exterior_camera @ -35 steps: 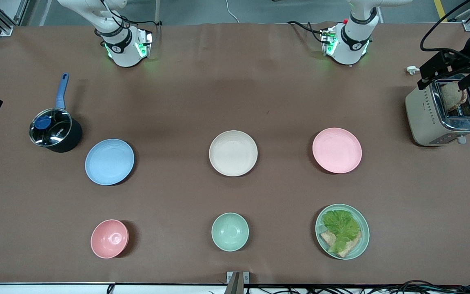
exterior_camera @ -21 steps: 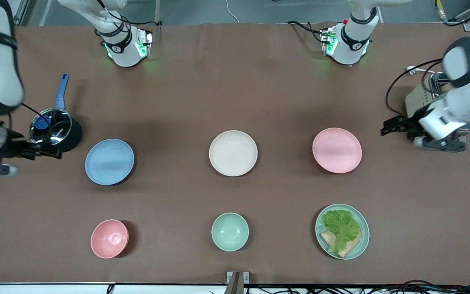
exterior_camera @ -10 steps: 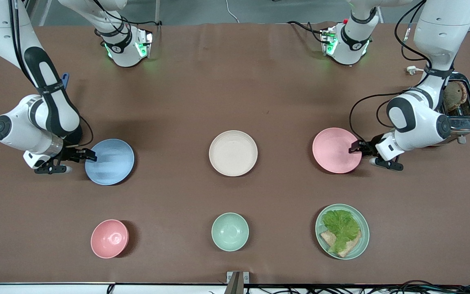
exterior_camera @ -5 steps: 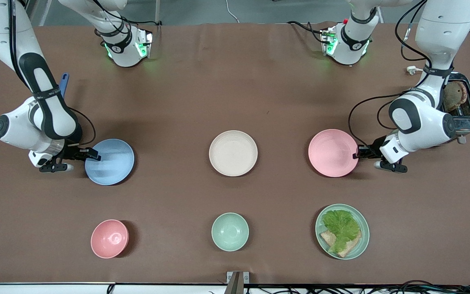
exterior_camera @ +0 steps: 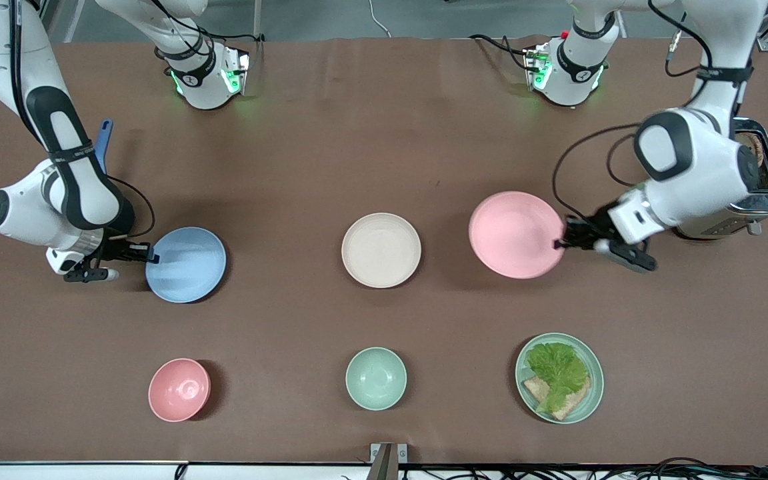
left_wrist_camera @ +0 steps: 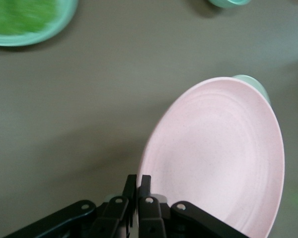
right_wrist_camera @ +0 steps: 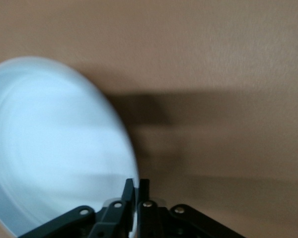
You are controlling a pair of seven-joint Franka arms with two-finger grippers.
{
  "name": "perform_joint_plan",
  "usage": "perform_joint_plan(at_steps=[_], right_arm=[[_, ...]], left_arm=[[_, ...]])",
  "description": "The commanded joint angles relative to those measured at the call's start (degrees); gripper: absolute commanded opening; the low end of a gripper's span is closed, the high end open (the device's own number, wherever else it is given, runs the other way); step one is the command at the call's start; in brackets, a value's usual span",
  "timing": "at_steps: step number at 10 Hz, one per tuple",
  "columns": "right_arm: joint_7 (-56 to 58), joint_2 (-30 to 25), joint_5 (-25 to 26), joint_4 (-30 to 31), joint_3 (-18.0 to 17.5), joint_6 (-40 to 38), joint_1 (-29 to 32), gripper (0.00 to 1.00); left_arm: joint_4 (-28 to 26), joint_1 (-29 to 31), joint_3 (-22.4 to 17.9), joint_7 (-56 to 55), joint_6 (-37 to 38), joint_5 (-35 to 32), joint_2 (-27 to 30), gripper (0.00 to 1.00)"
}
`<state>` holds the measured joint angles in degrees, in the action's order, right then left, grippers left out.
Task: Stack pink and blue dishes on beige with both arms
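The pink plate (exterior_camera: 516, 234) hangs tilted above the table between the beige plate (exterior_camera: 381, 250) and the toaster, its rim pinched by my left gripper (exterior_camera: 561, 242), which is shut on it. From the left wrist the pink plate (left_wrist_camera: 218, 158) takes up the right part of the view, with the left gripper (left_wrist_camera: 137, 183) clamped on its edge. My right gripper (exterior_camera: 149, 255) is closing on the rim of the blue plate (exterior_camera: 186, 264), which is still on the table at the right arm's end. The right wrist shows the blue plate (right_wrist_camera: 54, 144) and the right gripper (right_wrist_camera: 136, 188) on its rim. The beige plate lies flat mid-table.
A pink bowl (exterior_camera: 179, 389), a mint-green bowl (exterior_camera: 376, 378) and a green plate with lettuce and bread (exterior_camera: 559, 378) line the table's near edge. A toaster (exterior_camera: 757, 190) stands at the left arm's end. A blue pan handle (exterior_camera: 104, 141) shows by the right arm.
The left gripper has lifted the pink plate and carried it toward the beige plate. The right gripper has come down to the blue plate and shifted it slightly toward the middle.
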<state>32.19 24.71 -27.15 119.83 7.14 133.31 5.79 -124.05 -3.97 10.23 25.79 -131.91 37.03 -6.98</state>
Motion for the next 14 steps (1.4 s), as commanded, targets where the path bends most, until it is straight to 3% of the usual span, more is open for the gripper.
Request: perform_joint_plan(at_steps=[1,3,4,6,7,9,10,13,14], right_arm=[[-3.25,-0.98,0.34,-11.22,4.35,-17.90,-0.60,0.01],[-12.11,-0.81,7.43,-23.00,5.07,-31.73,-0.95,0.01],[-15.90,-0.72,8.16,-27.50,5.07,-36.23,-2.26,0.01],[-21.53,-0.81,8.17,-31.83,4.72,-40.91,-4.55,0.01],[-25.82,-1.24,8.17,-32.02,3.59,-41.37,-5.69,0.01],[-34.87,-2.39,8.35,-32.38,-1.67,-41.11,-5.79,0.01],[-38.31,-2.65,9.30,-32.38,-3.96,-40.67,-5.88,0.01],[-46.76,-3.62,12.29,-31.59,-12.12,-37.69,-5.96,0.01],[-48.96,-3.79,12.39,-30.54,-14.68,-36.38,-6.14,0.01]], left_arm=[[-1.46,-0.68,7.83,-9.29,-4.65,-0.02,-2.15,0.02],[0.37,-0.95,13.82,-18.01,-7.12,-0.37,-4.17,0.02],[1.60,-1.04,14.89,-21.79,-7.05,-2.20,-4.53,0.02],[8.87,-5.23,16.40,-27.25,-9.40,-7.47,-16.24,0.03],[10.82,-7.26,16.40,-33.54,-12.99,-13.50,-20.66,0.04],[12.68,-7.63,16.66,-46.11,-16.88,-28.26,-25.78,0.03],[13.12,-8.07,16.66,-49.13,-17.24,-31.98,-27.36,0.03],[17.69,-9.91,16.57,-54.51,-17.86,-35.96,-31.59,0.04],[18.48,-10.00,16.57,-56.70,-17.86,-37.71,-32.21,0.16]])
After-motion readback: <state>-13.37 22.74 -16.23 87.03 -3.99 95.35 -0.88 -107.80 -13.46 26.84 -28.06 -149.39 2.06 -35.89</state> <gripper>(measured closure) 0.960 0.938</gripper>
